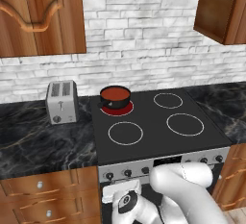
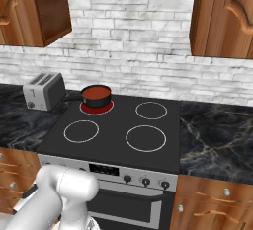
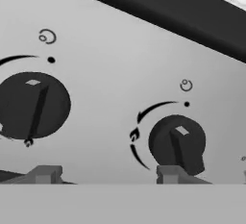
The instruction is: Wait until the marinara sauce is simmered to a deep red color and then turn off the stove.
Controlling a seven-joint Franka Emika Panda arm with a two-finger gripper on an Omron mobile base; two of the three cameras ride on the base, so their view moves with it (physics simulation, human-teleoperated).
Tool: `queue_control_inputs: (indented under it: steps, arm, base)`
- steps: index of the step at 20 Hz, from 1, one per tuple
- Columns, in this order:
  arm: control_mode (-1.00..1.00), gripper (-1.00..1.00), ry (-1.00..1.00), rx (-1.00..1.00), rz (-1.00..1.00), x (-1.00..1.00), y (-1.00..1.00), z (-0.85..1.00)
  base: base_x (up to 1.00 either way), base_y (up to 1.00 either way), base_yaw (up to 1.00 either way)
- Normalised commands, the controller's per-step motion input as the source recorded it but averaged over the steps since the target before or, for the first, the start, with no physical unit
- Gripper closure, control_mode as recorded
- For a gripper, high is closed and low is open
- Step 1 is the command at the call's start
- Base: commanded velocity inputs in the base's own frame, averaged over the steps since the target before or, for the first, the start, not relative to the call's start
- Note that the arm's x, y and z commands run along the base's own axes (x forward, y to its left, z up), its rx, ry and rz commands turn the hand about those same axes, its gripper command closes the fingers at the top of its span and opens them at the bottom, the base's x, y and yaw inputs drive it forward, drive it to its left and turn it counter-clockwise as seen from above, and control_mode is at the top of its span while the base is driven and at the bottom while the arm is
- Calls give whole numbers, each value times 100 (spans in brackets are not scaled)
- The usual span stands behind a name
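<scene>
1. Left base view. We are logging the stove (image 1: pixel 158 127) set between two stretches of dark worktop, with the marinara sauce (image 1: pixel 115 93) sitting in a small black saucepan (image 1: pixel 115 98) on the rear left burner (image 1: pixel 116 108), which is glowing red. The sauce is reading as deep red. A silver toaster (image 1: pixel 62 101) is standing on the worktop just beside the stove's left edge. The arm is reaching low toward the left end of the front panel and its row of knobs.

2. Right base view. We are seeing the same saucepan on the glowing rear left burner, the other three burners dark, and the toaster near the stove's left edge.

3. Hand view. We are looking straight at the steel panel: a left knob (image 3: pixel 33 105) and a right knob (image 3: pixel 177 143). The gripper (image 3: pixel 108 174) is sitting just below them, its fingertips (image 3: pixel 45 173) standing apart, one under each knob, clamped on nothing.

4. Progress. We are judging the waiting done, since the colour looks deep; the burner is still lit, so turning its knob off is remaining.
</scene>
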Motion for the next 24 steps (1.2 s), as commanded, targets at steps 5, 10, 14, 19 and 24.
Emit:
queue_control_inputs:
  steps: [5,10,14,19,24]
  arm:
    - [-100,-100,-5,-1,0,-52,-40,-5]
    - [-100,-100,-6,0,0,-13,-11,15]
    - [-100,-100,-16,0,-3,-1,-21,64]
    - [-100,-100,-12,0,-5,0,-44,64]
    - [-100,-100,-2,-6,-2,0,-44,7]
  base:
    - [0,0,0]
    - [0,0,0]
    - [0,0,0]
    - [0,0,0]
    - [0,0,0]
